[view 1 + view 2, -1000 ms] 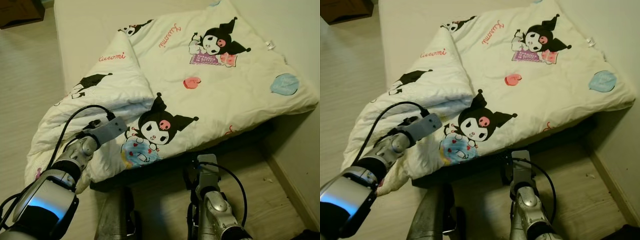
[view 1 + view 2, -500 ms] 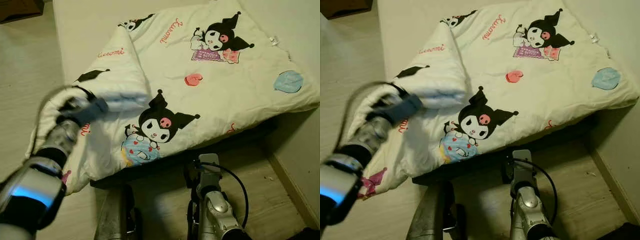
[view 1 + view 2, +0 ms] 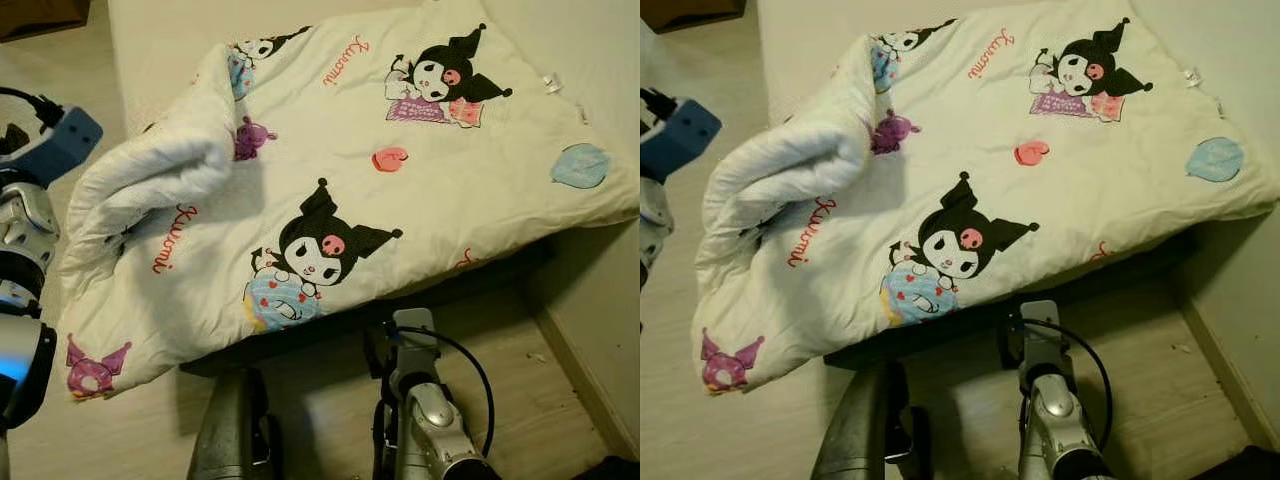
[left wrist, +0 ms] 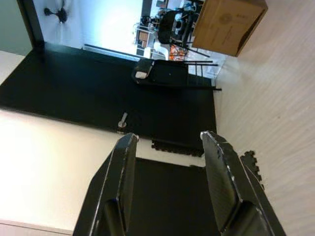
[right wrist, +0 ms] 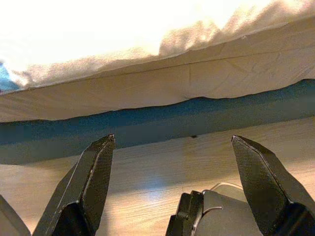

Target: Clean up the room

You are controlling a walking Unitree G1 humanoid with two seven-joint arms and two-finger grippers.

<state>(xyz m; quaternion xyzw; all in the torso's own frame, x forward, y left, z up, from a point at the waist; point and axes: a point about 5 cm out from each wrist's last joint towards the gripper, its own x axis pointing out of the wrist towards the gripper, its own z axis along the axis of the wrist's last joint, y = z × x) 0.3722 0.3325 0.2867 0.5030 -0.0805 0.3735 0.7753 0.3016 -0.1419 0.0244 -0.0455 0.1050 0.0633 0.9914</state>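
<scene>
The bed [image 3: 170,60] runs from 10 to 2 o'clock in your head view. The blanket [image 3: 420,170] covers it, its left edge folded over at 9 o'clock. Your left gripper [image 4: 170,147] sits at 9 o'clock beside the fold, fingers parted, holding nothing. Your right gripper [image 5: 172,147] hangs at 6 o'clock, fingers wide apart, empty.

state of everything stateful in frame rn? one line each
comforter: spread over the bed, left edge folded back on itself, near-left corner hanging off toward the floor
left gripper: open, holding nothing, raised beside the bed's left side
right gripper: open, holding nothing, low by the floor at the bed's near edge
bed: bare mattress showing at the far left
cardboard box: closed, on the floor
</scene>
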